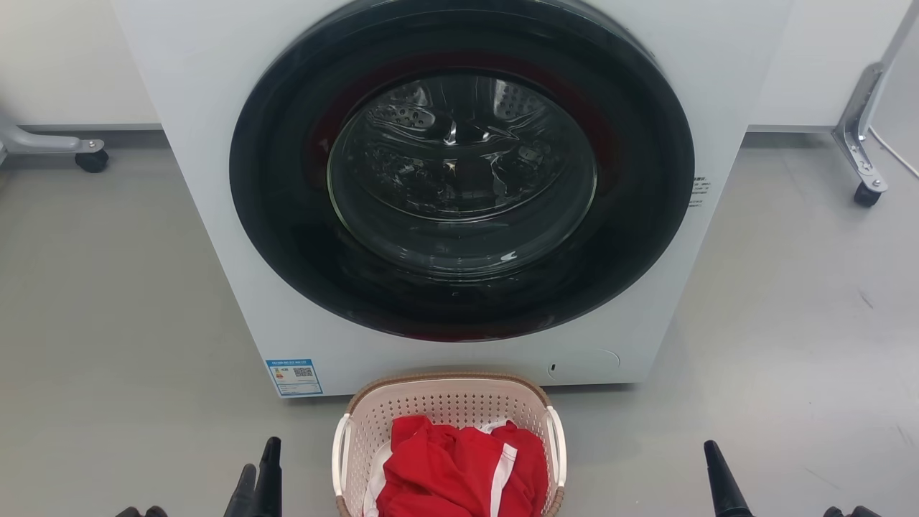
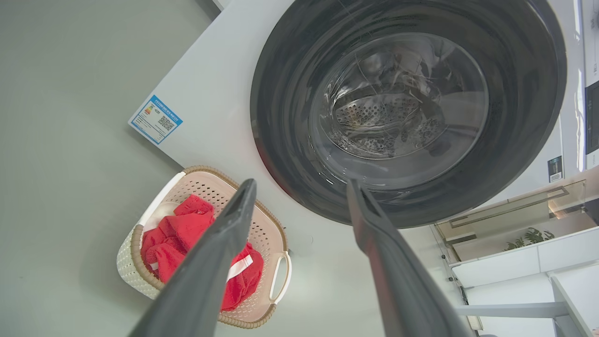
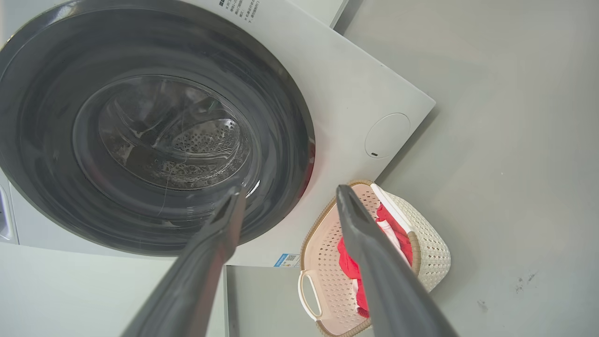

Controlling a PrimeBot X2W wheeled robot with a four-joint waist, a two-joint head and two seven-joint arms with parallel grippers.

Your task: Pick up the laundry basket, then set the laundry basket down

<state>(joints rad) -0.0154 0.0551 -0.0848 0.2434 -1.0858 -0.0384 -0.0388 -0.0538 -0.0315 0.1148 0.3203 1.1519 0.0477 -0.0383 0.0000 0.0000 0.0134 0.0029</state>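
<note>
The laundry basket (image 1: 446, 406), cream with perforated walls, a brown woven rim and white side handles, stands on the grey floor against the foot of the washing machine, at the bottom middle of the head view. A red garment with white trim (image 1: 452, 470) lies in it. My left gripper (image 2: 301, 183) is open and empty, up above the basket (image 2: 127, 267) and to its left. Open and empty too, my right gripper (image 3: 289, 190) hangs above the basket (image 3: 431, 255) on its right side. Neither touches it. Dark fingers (image 1: 269, 467) flank the basket.
A white front-loading washing machine (image 1: 201, 215) with a dark round door (image 1: 459, 187), shut, rises right behind the basket. Wheeled stand legs sit at the far left (image 1: 90, 159) and far right (image 1: 865, 192). Grey floor stretches on both sides.
</note>
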